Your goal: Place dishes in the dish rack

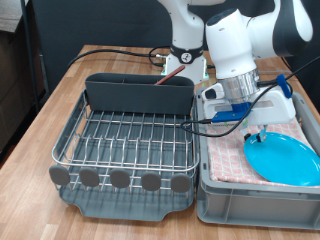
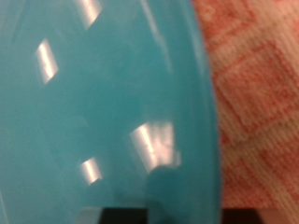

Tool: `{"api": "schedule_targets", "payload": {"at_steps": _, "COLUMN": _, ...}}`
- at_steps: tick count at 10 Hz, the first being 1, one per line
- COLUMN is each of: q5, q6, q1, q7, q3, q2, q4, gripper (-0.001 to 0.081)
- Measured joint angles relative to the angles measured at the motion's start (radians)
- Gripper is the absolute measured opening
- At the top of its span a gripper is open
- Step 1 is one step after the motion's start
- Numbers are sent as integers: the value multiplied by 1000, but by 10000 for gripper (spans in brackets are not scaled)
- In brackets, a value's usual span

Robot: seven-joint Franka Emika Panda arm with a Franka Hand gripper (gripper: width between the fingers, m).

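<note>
Nearest the exterior camera sits the grey bin (image 1: 215,190), its front wall at about five o'clock in that view, lined with pink checked cloth (image 1: 235,160). Inside it lies the bright-blue plate (image 1: 283,160), tilted against the bin's side on the exterior view's right, at roughly four o'clock.

Gripper (image 1: 252,128) hangs low over the bin, at the plate's upper rim towards the exterior view's left; whether the fingers touch the rim cannot be told. Jaw state: partly open; cannot tell whether the fingers are moving.

Wrist view is filled by the plate (image 2: 103,103), blurred and glossy, with checked cloth (image 2: 257,103) beside its curved edge; only a dark sliver of finger shows at the frame edge.

Dish rack (image 1: 125,140) stands at nine o'clock, just beside the bin; its chrome grid holds no dish. Utensil caddy (image 1: 138,93) runs along the rack's far side, and a reddish-brown spoon (image 1: 171,74) pokes out above its rim, mostly hidden. Wooden table (image 1: 45,110) lies beneath.
</note>
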Motion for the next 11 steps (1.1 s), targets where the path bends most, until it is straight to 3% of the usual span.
{"api": "schedule_targets", "payload": {"at_steps": 1, "q5": 1, "q6": 2, "q1": 0, "q7": 0, "q3": 0, "q2": 0, "q4": 0, "gripper": 126}}
{"api": "schedule_targets", "payload": {"at_steps": 2, "q5": 4, "q6": 3, "q1": 0, "q7": 0, "q3": 0, "q2": 0, "q4": 2, "gripper": 43}}
{"api": "schedule_targets", "payload": {"at_steps": 8, "q5": 6, "q6": 13, "q1": 3, "q7": 14, "q3": -2, "q2": 0, "q4": 1, "gripper": 43}}
{"api": "schedule_targets", "payload": {"at_steps": 11, "q5": -94, "q6": 19, "q1": 32, "q7": 116, "q3": -39, "q2": -12, "q4": -10, "gripper": 33}}
